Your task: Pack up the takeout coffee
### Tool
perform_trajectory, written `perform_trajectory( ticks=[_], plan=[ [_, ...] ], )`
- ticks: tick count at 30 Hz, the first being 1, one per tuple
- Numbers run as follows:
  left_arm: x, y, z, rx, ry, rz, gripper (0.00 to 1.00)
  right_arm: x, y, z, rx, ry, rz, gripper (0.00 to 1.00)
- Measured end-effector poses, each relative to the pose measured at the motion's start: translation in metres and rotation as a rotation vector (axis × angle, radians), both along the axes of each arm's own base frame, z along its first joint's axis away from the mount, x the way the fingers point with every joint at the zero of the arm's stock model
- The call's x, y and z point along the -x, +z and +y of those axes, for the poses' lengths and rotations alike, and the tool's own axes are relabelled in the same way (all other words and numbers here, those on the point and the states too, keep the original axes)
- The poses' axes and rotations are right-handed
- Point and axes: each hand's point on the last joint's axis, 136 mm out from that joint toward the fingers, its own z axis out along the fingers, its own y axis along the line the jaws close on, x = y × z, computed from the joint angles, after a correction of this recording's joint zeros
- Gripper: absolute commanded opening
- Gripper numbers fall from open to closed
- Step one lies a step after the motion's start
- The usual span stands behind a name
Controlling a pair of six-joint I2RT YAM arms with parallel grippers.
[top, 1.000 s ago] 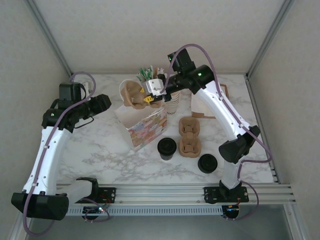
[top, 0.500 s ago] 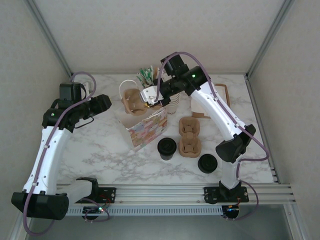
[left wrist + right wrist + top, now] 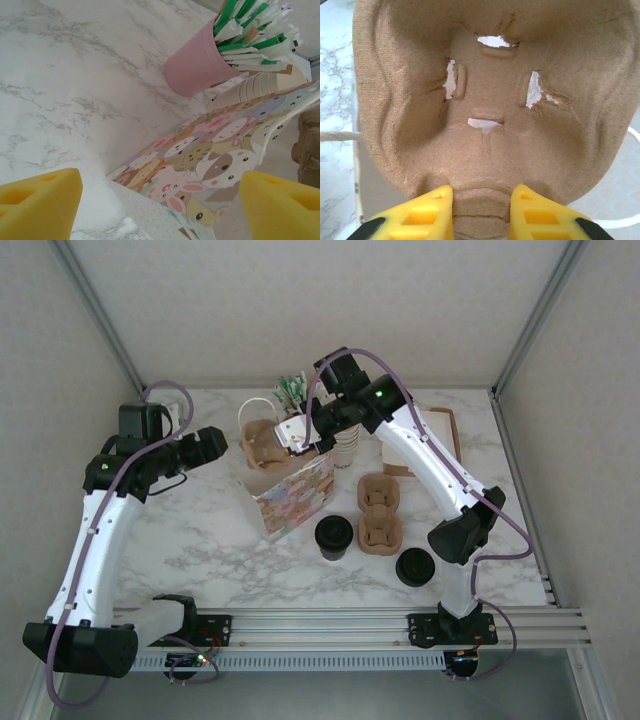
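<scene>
Two takeout coffees, paper cups with black lids, stand on the marble table: one (image 3: 334, 537) just in front of the bag, the other (image 3: 414, 567) nearer the right arm's base. My right gripper (image 3: 291, 434) (image 3: 481, 210) is shut on the middle ridge of a brown pulp cup carrier (image 3: 262, 443) (image 3: 485, 100), holding it at the mouth of the cartoon-animal paper bag (image 3: 288, 490) (image 3: 210, 160). My left gripper (image 3: 207, 445) (image 3: 160, 210) is open beside the bag's left side, nothing between its fingers (image 3: 40, 202).
A stack of brown carriers (image 3: 379, 512) lies right of the bag. A pink cup of straws (image 3: 292, 390) (image 3: 197, 67) and a stack of lidless cream cups (image 3: 346, 450) stand behind it. A flat brown-and-white pack (image 3: 432, 438) lies at the back right.
My right gripper has carried the carrier down toward the bag's opening. The left gripper has opened wider.
</scene>
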Motion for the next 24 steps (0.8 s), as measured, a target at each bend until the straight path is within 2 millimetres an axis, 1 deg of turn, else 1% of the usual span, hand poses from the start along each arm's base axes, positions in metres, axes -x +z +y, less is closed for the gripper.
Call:
perform_trajectory(
  ticks=[4,8,12,18,21,24],
  plan=[
    [-0.006,0.007,-0.006,0.003,-0.045,0.001,0.90,-0.003,0.005,0.004,-0.031,0.003,-0.026,0.25],
    [-0.013,0.016,-0.016,0.011,-0.110,-0.007,0.91,-0.001,0.021,0.006,-0.088,0.007,-0.056,0.26],
    [-0.019,0.020,-0.024,0.010,-0.175,-0.010,0.92,0.007,0.050,0.004,-0.168,0.014,-0.087,0.26],
    [-0.026,0.021,-0.041,-0.002,-0.289,-0.010,0.92,0.024,0.093,-0.004,-0.281,0.017,-0.116,0.27],
    [-0.029,0.020,-0.055,-0.015,-0.365,-0.007,0.91,0.033,0.110,-0.010,-0.331,0.006,-0.111,0.27],
    [-0.030,0.013,-0.069,-0.042,-0.443,0.015,0.91,0.042,0.123,-0.019,-0.378,-0.006,-0.105,0.27]
  ],
)
